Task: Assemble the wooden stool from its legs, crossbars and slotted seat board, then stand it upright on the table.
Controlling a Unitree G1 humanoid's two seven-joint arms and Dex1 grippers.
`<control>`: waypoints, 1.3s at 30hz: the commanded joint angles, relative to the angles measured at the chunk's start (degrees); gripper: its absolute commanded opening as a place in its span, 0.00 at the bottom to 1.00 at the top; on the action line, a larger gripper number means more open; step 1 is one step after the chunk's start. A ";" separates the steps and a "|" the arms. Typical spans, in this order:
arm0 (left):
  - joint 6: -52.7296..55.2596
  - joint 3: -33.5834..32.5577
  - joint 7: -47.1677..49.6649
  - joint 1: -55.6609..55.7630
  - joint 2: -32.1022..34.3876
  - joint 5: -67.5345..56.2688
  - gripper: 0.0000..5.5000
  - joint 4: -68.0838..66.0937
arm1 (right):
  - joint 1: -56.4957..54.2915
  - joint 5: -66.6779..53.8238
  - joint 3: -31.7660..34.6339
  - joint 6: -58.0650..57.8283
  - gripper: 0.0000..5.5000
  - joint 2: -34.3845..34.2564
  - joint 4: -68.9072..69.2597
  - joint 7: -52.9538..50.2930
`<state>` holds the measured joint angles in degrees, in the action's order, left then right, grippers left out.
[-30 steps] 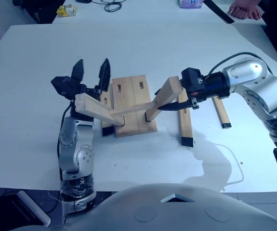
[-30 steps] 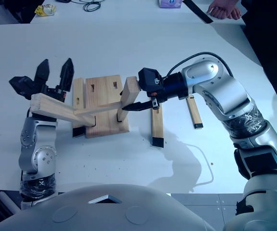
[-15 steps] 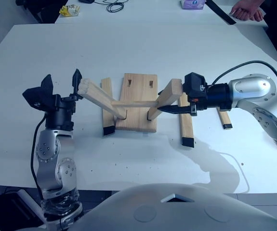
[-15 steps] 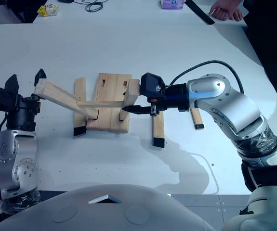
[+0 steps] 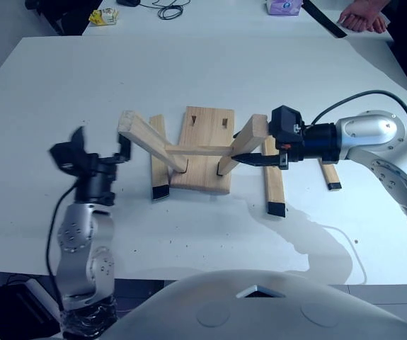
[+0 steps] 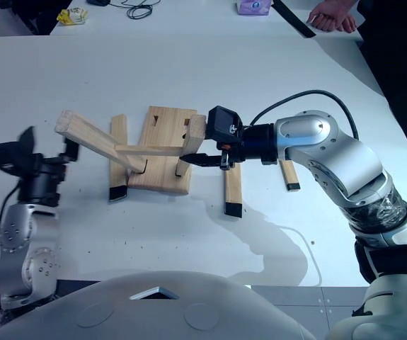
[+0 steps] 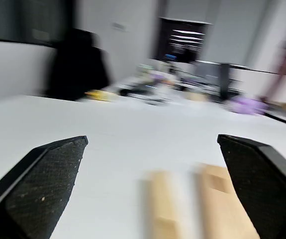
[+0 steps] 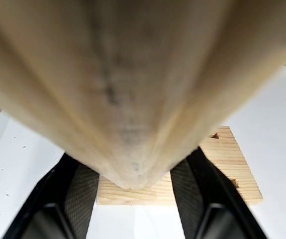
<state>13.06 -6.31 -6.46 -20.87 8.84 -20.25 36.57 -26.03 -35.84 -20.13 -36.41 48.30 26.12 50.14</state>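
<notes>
Clamped in right gripper [image 5: 244, 156]: one leg of leg-crossbar frame [image 5: 189, 150], tilted over seat board [image 5: 203, 173] flat on surface [image 5: 260, 78]. Wide open, empty at left gripper [image 5: 101, 137], just off far leg. Stiff light wood, probably loose-jointed; best gripped mid-leg.

The white surface [image 5: 260, 78] spreads wide in front of me, with a few dark specks [image 6: 311, 241] near its front edge on my left. Beyond its far edge lies a second white surface [image 5: 217, 18]. On that one, from my left to my right, I see a small yellow packet [image 5: 98, 15], a coiled black cable [image 5: 165, 8], a pale purple box [image 5: 282, 6] and a black strap [image 5: 323, 19] lying aslant. A dark, blurred screen [image 7: 182, 40] stands in the room behind.
</notes>
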 commanded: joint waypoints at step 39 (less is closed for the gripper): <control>1.41 12.14 -6.33 16.77 -0.59 0.62 0.88 -11.07 | 2.84 13.75 -15.35 0.36 0.37 -0.03 -21.94 9.15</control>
<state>11.71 -4.58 -7.37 -2.86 8.73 -20.08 25.24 -32.51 -32.52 -23.13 -27.21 49.74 9.66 60.63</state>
